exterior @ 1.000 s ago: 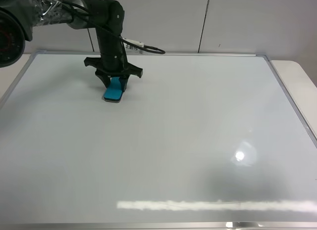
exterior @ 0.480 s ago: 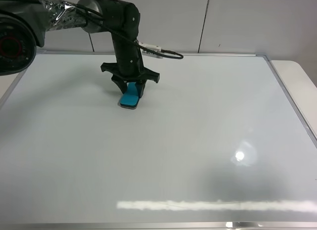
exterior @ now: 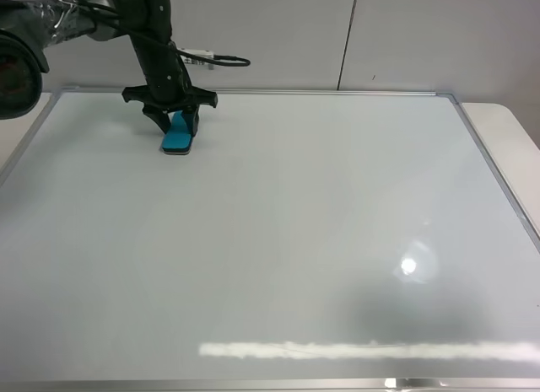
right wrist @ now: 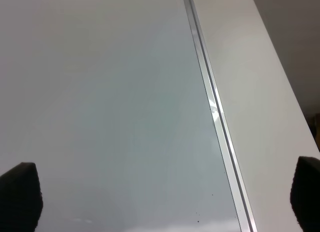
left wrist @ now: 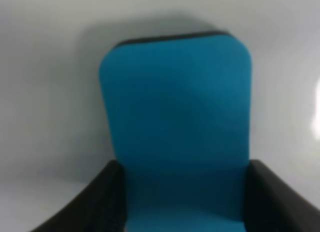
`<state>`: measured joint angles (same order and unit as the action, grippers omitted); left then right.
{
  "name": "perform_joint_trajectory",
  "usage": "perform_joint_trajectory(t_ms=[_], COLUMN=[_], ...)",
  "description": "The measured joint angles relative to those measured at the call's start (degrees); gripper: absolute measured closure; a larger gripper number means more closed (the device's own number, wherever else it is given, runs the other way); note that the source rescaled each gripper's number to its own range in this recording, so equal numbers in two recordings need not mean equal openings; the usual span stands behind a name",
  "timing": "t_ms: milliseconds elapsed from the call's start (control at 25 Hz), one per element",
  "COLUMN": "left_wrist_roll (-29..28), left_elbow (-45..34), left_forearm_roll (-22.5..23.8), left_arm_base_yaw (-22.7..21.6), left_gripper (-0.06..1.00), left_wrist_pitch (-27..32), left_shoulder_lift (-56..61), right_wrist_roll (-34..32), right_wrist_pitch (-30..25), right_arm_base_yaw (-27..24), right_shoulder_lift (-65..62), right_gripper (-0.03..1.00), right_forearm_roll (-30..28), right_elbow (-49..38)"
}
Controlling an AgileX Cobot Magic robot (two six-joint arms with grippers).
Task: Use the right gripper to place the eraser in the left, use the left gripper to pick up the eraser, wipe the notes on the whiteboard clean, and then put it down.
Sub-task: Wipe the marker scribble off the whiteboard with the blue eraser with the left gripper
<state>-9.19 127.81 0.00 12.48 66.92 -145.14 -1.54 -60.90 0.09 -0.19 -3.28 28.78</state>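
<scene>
The whiteboard [exterior: 278, 240] fills most of the exterior high view. My left gripper [exterior: 175, 132] is at its far left part, shut on the teal-blue eraser [exterior: 178, 136], whose felt side rests on the board. In the left wrist view the eraser [left wrist: 175, 127] sits between the two black fingers [left wrist: 100, 202]. No red notes show anywhere on the board. My right gripper is out of the exterior high view; in the right wrist view its two fingertips [right wrist: 20, 197] stand far apart, open and empty, over the whiteboard's silver frame [right wrist: 215, 117].
A white table surface [exterior: 506, 139] lies beyond the board's right frame and also shows in the right wrist view [right wrist: 260, 117]. A grey panelled wall [exterior: 354, 38] stands behind the board. A white plug with cable [exterior: 198, 57] hangs off the left arm.
My left gripper, with the eraser pressed on the board, first slid right and nearer, then swept back left and farther to the board's far left part.
</scene>
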Motion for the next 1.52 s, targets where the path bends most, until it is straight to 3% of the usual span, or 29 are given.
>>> perform_joint_trajectory(t_ms=[240, 600, 720, 1000, 1280, 1520], left_wrist_roll=[0.4, 1.4, 1.5, 1.6, 1.7, 1.7], left_elbow=[1.0, 1.0, 1.0, 0.9, 0.5, 0.5], left_forearm_roll=[1.1, 3.7, 5.1, 4.5, 0.4, -0.7], left_arm_base_yaw=[-6.0, -4.3, -1.5, 10.5, 22.0, 26.2], left_gripper=[0.9, 0.9, 0.9, 0.9, 0.9, 0.9], left_wrist_pitch=[0.8, 1.1, 1.6, 2.1, 2.2, 2.2], left_shoulder_lift=[-0.5, -0.5, -0.4, -0.3, -0.5, -0.6], right_wrist_roll=[0.0, 0.0, 0.0, 0.0, 0.0, 0.0], right_wrist_pitch=[0.0, 0.0, 0.0, 0.0, 0.0, 0.0], right_arm_base_yaw=[0.0, 0.0, 0.0, 0.0, 0.0, 0.0], right_shoulder_lift=[0.0, 0.0, 0.0, 0.0, 0.0, 0.0], right_gripper=[-0.03, -0.03, -0.03, -0.03, -0.03, -0.03], right_forearm_roll=[0.0, 0.0, 0.0, 0.0, 0.0, 0.0], right_elbow=[0.0, 0.0, 0.0, 0.0, 0.0, 0.0])
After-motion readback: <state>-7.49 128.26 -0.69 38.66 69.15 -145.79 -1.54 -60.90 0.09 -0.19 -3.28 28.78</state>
